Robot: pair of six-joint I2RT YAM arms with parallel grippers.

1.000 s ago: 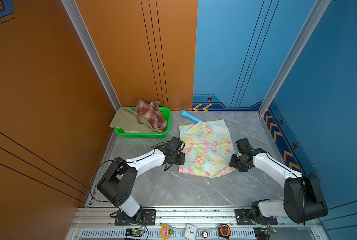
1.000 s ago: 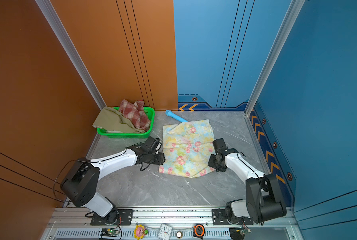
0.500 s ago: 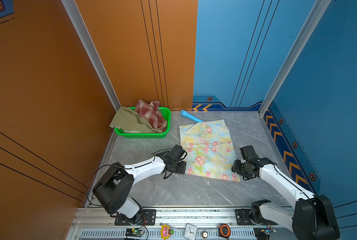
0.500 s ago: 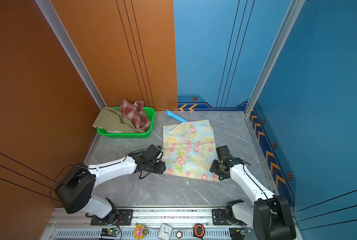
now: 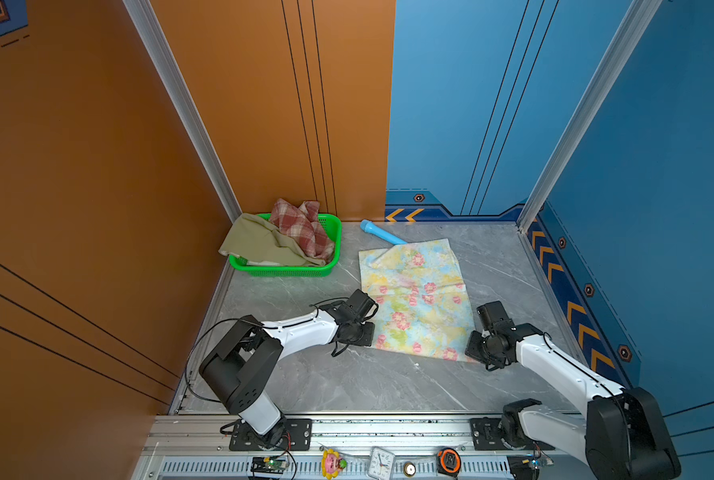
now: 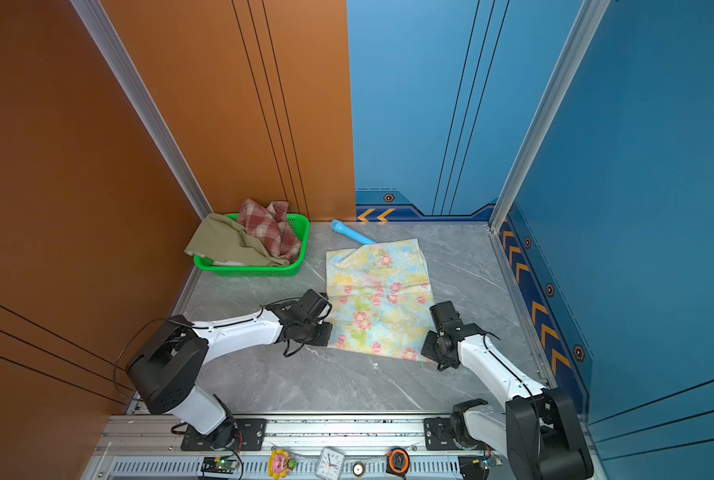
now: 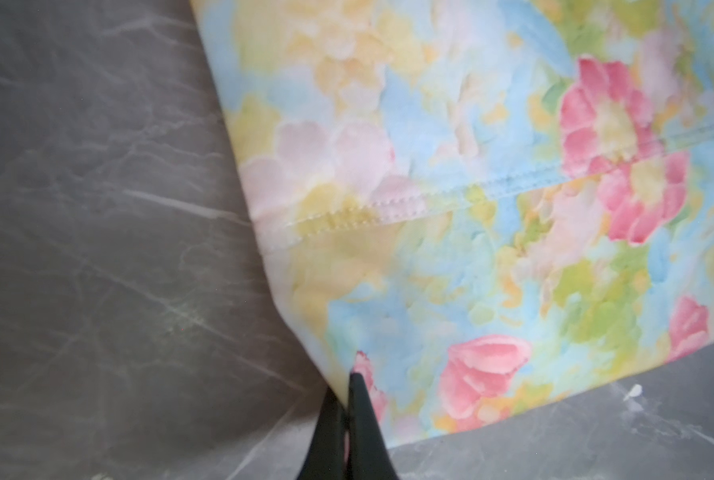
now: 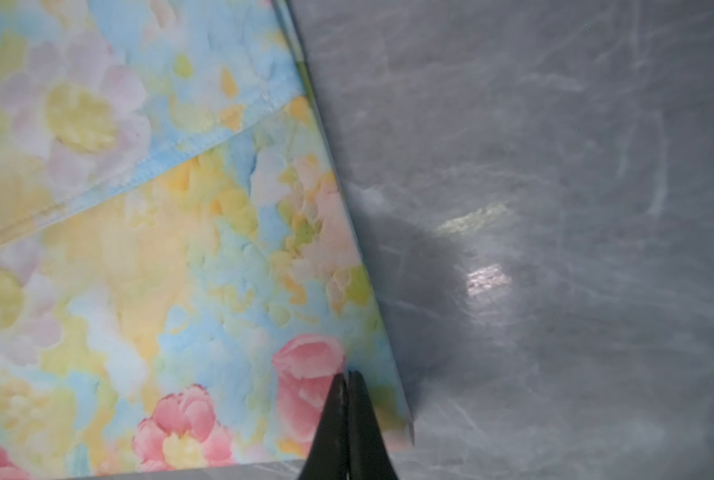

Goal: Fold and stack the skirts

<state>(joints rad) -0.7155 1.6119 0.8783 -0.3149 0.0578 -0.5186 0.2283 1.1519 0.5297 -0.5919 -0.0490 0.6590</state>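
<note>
The floral skirt (image 5: 417,299) (image 6: 382,299) lies spread flat on the grey marble table. My left gripper (image 5: 367,332) (image 6: 328,332) sits at its near left corner; in the left wrist view the gripper (image 7: 349,382) is shut, with the skirt's (image 7: 471,208) edge pinched between the fingers. My right gripper (image 5: 473,351) (image 6: 428,351) is at the near right corner; in the right wrist view it (image 8: 349,374) is shut on the skirt (image 8: 160,249) close to its side edge. The plaid skirt (image 5: 303,226) and the olive skirt (image 5: 259,243) lie crumpled in the basket.
The green mesh basket (image 5: 288,272) stands at the back left by the orange wall. A light-blue tube (image 5: 382,235) lies behind the floral skirt, its end under the cloth's far corner. A toy, a clock (image 5: 380,461) and a tape measure sit on the front rail.
Both grippers drew back toward the front, the floral skirt's near edge came out flat with them, and both jaws closed on its near corners.
</note>
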